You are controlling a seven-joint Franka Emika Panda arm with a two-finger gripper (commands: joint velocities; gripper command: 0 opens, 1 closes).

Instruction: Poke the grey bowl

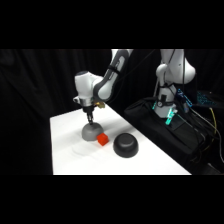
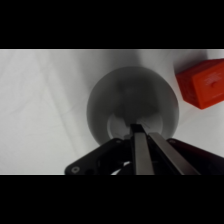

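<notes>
My gripper (image 2: pixel 141 131) has its fingers pressed together, holding nothing, tips over the small matte light-grey upturned bowl (image 2: pixel 131 102), which lies straight toward twelve o'clock. The round dome has no long axis. A small red cube (image 2: pixel 204 82) sits at two o'clock.

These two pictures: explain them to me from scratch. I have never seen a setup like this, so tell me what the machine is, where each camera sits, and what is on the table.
The machine is a white robot arm; its black grasping end is the pincer. One picture comes from a fixed camera beside the white table. The other comes from a camera on the arm's wrist, looking down past the pincer's fingers, which are pressed together. On the table sit a grey bowl turned upside down, a small red cube next to it, and a larger black dome-shaped bowl further along. The pincer holds nothing; its tip is down on top of the grey bowl, as if poking it.
</notes>
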